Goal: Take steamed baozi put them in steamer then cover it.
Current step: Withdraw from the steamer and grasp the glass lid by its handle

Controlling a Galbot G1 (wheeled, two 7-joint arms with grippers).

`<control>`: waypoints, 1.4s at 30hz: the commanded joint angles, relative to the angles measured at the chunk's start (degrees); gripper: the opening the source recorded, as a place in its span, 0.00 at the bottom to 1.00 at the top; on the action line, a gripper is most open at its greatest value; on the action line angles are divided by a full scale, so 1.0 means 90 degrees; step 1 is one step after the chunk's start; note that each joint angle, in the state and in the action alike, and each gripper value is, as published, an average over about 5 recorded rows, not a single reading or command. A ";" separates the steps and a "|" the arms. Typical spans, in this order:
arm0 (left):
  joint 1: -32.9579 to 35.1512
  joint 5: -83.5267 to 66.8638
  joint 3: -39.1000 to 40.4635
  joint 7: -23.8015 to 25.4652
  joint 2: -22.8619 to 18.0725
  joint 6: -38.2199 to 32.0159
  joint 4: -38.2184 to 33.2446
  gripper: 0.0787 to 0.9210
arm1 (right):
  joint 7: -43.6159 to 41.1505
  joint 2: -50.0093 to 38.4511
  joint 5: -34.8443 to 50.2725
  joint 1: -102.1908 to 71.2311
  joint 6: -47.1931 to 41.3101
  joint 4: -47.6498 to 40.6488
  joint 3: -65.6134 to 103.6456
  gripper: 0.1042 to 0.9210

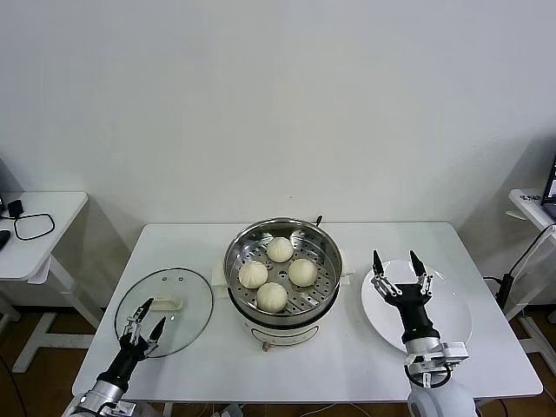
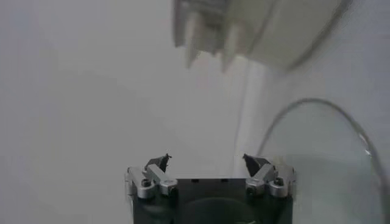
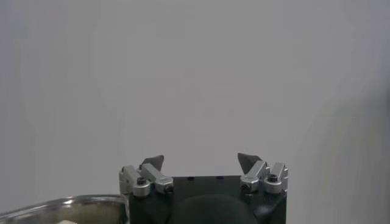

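From the head camera I see all four buns [image 1: 278, 273] already sitting on the perforated tray inside the steamer [image 1: 239, 252] at the middle of the bench [image 1: 347, 347], spaced apart so steam can get around them. The plate [image 1: 452, 321] on the right is bare, which tells me the loading part is done and only the covering is left. The lid [image 1: 187, 295] lies flat on the bench to the left of the steamer, its white handle [image 1: 167, 303] facing up where I can reach it. My left tool [image 1: 144, 321] hangs over the near edge of the lid, just beside the handle, jaws spread wide and holding nothing. My right tool [image 1: 399, 271] stands over the plate, also wide and empty; I judge it is simply parked clear of the pot.

The left wrist camera shows the left tool [image 2: 207, 161] wide, with the curved lid rim [image 2: 341, 119] ahead of it and nothing between the tips.

The right wrist camera shows the right tool [image 3: 201, 161] wide and empty, with a sliver of the steamer rim [image 3: 61, 204] at one corner.
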 commanded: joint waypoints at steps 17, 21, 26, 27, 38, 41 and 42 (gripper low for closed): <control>-0.1264 0.1053 0.0128 -0.0334 0.0138 0.0357 0.0910 0.88 | -0.0020 0.0093 -0.0137 -0.0105 0.0114 -0.0089 0.0039 0.88; -0.1387 0.1080 0.0180 -0.0319 0.0135 0.0399 0.1010 0.88 | -0.0043 0.0098 -0.0165 -0.0104 0.0127 -0.0117 0.0045 0.88; -0.1547 0.1157 0.0251 -0.0328 0.0137 0.0448 0.1226 0.88 | -0.0053 0.0104 -0.0193 -0.0092 0.0148 -0.0152 0.0049 0.88; -0.1578 0.1173 0.0263 -0.0332 0.0137 0.0455 0.1267 0.88 | -0.0053 0.0109 -0.0197 -0.0090 0.0153 -0.0160 0.0050 0.88; -0.1787 0.1189 0.0425 -0.0363 0.0122 0.0594 0.1594 0.88 | -0.0074 0.0147 -0.0263 -0.0102 0.0251 -0.0261 0.0042 0.88; -0.1840 0.1204 0.0443 -0.0387 0.0127 0.0606 0.1705 0.83 | -0.0076 0.0156 -0.0271 -0.0109 0.0257 -0.0263 0.0041 0.88; -0.1859 0.1210 0.0450 -0.0396 0.0128 0.0605 0.1735 0.81 | -0.0077 0.0160 -0.0277 -0.0110 0.0259 -0.0269 0.0037 0.88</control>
